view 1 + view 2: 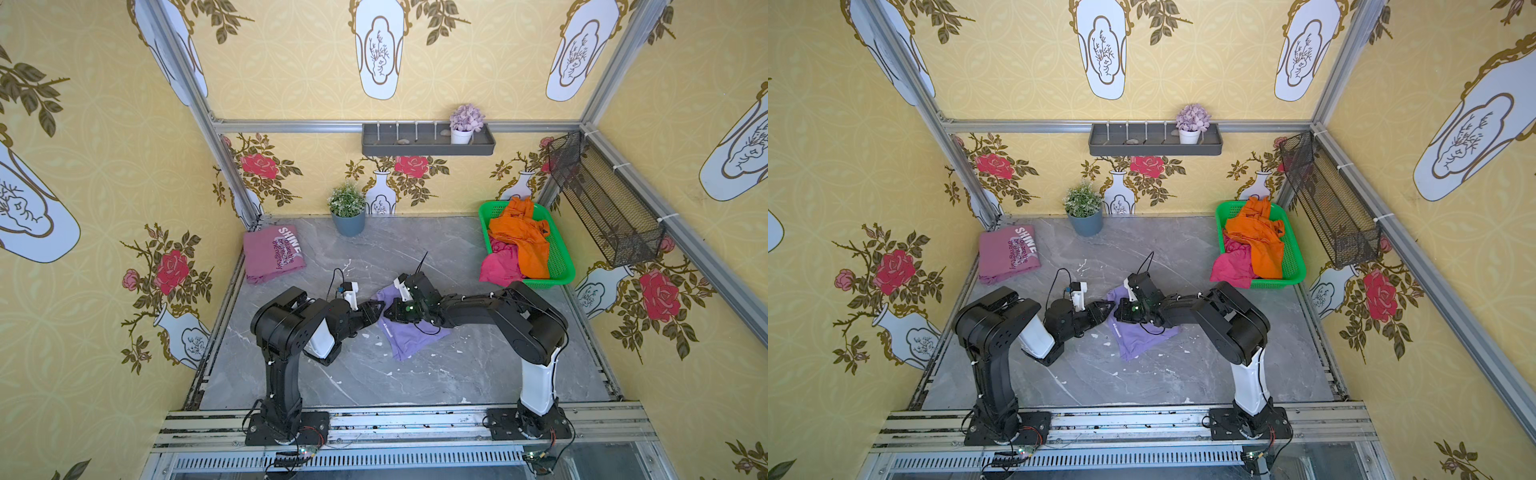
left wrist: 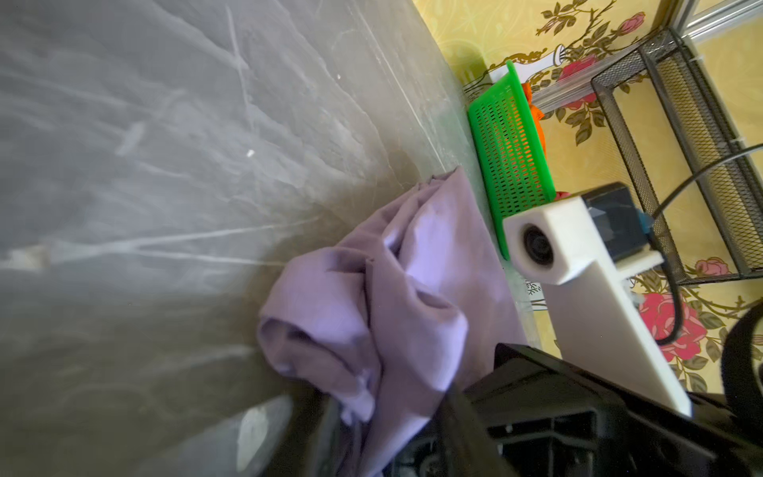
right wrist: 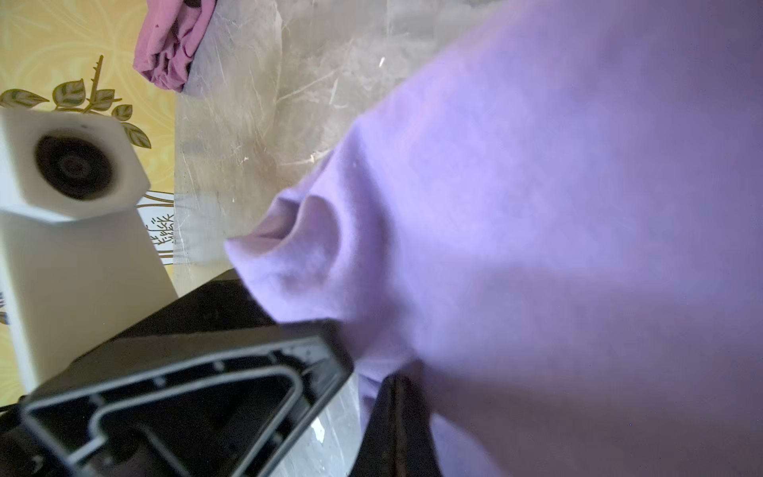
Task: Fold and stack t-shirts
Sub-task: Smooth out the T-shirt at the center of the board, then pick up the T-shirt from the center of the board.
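Right end effector pinches and left end effector point(image 1: 375, 310) is closing on the crumpled lavender t-shirt point(image 1: 409, 338) on the desk point(image 1: 415, 257). I judge this the spreading step; next, draw apart gently.

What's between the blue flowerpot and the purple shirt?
Only bare grey table with little white marks lies between the flowerpot and the purple shirt. Both top views show it.

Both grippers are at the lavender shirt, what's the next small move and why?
Probably lift both grippers a little and draw them apart. The right gripper pinches the lavender shirt at one edge and the left gripper is closing on it close by, and the shirt lies bunched and wrinkled, so it needs spreading before folding.
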Action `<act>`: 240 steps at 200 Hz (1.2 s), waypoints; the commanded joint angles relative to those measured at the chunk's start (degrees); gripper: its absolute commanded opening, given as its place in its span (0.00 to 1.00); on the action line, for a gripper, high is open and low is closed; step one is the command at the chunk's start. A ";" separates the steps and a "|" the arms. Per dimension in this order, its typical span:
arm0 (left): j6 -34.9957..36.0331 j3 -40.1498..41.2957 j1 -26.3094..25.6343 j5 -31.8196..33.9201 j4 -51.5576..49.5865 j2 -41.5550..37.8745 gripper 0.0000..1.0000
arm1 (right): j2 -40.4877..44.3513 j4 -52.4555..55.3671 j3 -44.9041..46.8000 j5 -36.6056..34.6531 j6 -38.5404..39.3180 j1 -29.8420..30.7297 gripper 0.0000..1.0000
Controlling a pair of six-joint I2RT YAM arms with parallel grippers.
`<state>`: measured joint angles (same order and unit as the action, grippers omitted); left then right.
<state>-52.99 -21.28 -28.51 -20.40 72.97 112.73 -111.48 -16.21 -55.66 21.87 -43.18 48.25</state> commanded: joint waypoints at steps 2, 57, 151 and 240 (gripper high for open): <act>0.11 0.40 0.02 -0.64 -16.04 1.62 0.00 | 0.69 1.79 -0.44 -0.39 0.82 0.00 0.00; -0.96 2.06 2.59 -0.84 -12.95 -0.39 0.00 | 5.48 3.69 0.37 -1.84 3.24 -0.15 0.20; 5.01 -0.32 6.06 1.02 -27.76 -11.96 0.00 | 24.38 16.09 5.81 -8.66 8.97 -3.28 0.25; 4.56 -0.51 6.07 -0.92 -25.37 -9.96 0.99 | 15.70 5.94 11.15 -4.14 7.33 -4.04 0.00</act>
<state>-48.49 -22.33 -22.59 -22.76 57.98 101.56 -93.54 -5.13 -45.50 16.43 -35.22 44.45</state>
